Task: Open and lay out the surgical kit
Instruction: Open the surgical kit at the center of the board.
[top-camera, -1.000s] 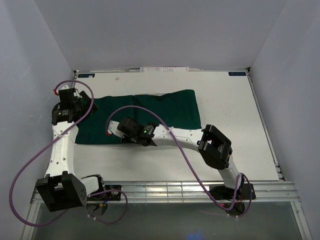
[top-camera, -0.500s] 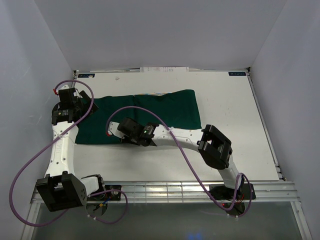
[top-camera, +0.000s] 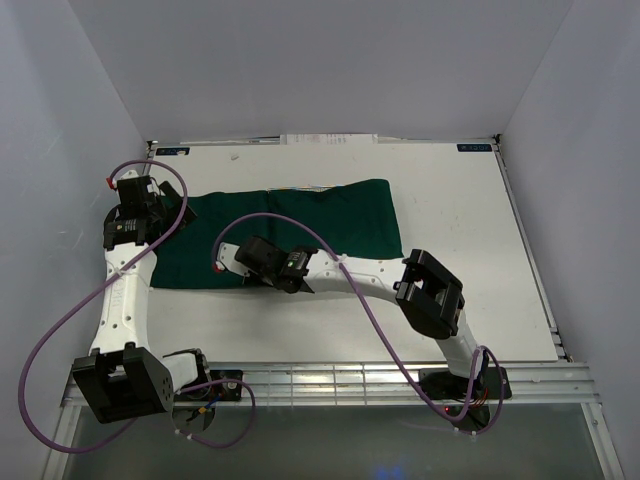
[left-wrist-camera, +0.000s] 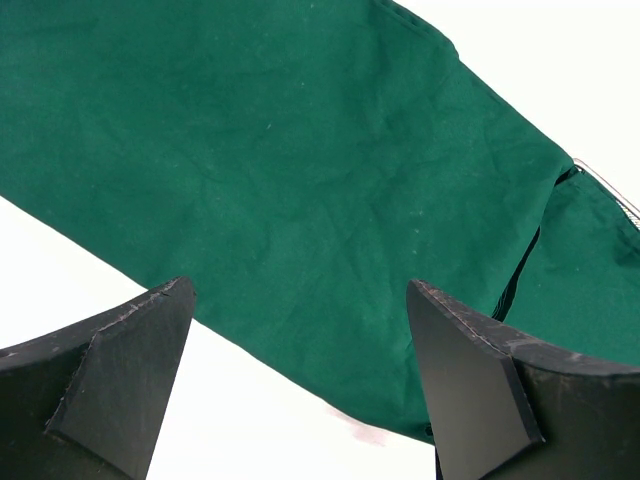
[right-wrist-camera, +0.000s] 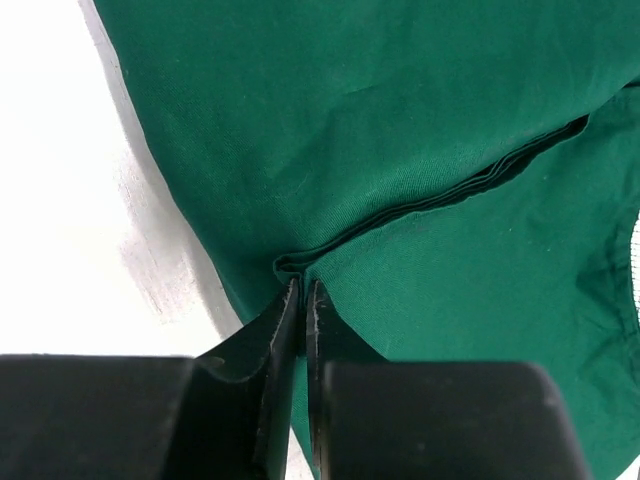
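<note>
Cloth wrap (top-camera: 310, 220) pinched at its near fold, not yet opened.
Top view: the green wrap is seen lying folded on the left and middle of the worktop (top-camera: 470, 250). Left wrist: the left tool (left-wrist-camera: 300, 290) is held released over the cloth. Right wrist: the right tool (right-wrist-camera: 302, 292) is clenched on a fold edge; if several layers are caught, the kit could be dragged, not unfolded.

The far right of the surface (top-camera: 470, 250) is left bare and open to passage. The left and middle are covered by the cloth wrap (top-camera: 345, 212); across its near edge the right arm (top-camera: 362, 277) is stretched (its purple cable (top-camera: 262, 213) arched above the cloth). The sides and rear are closed by walls (top-camera: 300, 70).
</note>
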